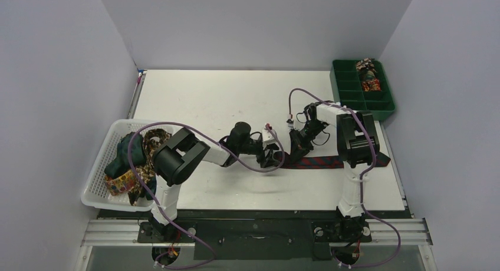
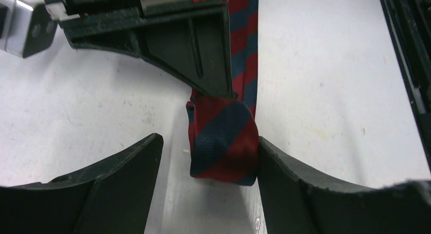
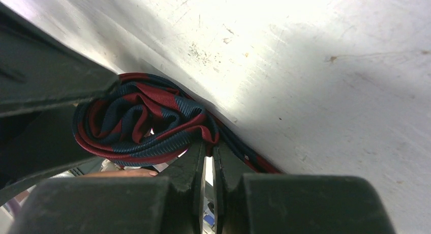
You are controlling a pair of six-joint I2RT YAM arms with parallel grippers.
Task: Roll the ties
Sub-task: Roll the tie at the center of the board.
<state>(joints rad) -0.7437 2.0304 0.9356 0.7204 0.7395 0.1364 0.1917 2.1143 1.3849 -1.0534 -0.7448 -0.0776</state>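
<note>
Tabletop (image 1: 236, 100), white and scuffed, boxed in by pale walls on three sides. At its left edge, white mesh basket (image 1: 97, 182), heaped with loose ties (image 1: 135, 156): dark green, brown-gold floral and multicoloured, all tangled together. At the far right corner, green compartment tray (image 1: 348, 97), with rolled ties (image 1: 368, 76) tucked into its far right-hand compartments; how many, too small to tell. Both arms angled inward, wrists close together near the table's middle, toward the near edge.

Beneath the right arm, navy-and-red striped tie (image 1: 321, 162), flat on the table and running out rightward past that arm, its left end wound into a small roll (image 2: 223, 142). Roll resting on the table between the two grippers. From the right wrist view, coil loose rather than tight, several layers in an uneven spiral.

Left gripper (image 2: 207, 140) spread wide, straddling the roll. Finger (image 2: 295, 178) on the right of the left wrist view touching the roll's side; opposite finger (image 2: 122, 168) well clear, with bare table between it and the fabric.

Right gripper (image 3: 208, 150) pressed together, only a sliver of light between its fingers, tips nipping the fabric at the roll's edge, at the start of the flat length. From the left wrist view, that gripper planted on the tie just behind the roll, with the striped length stretching away beneath it.
</note>
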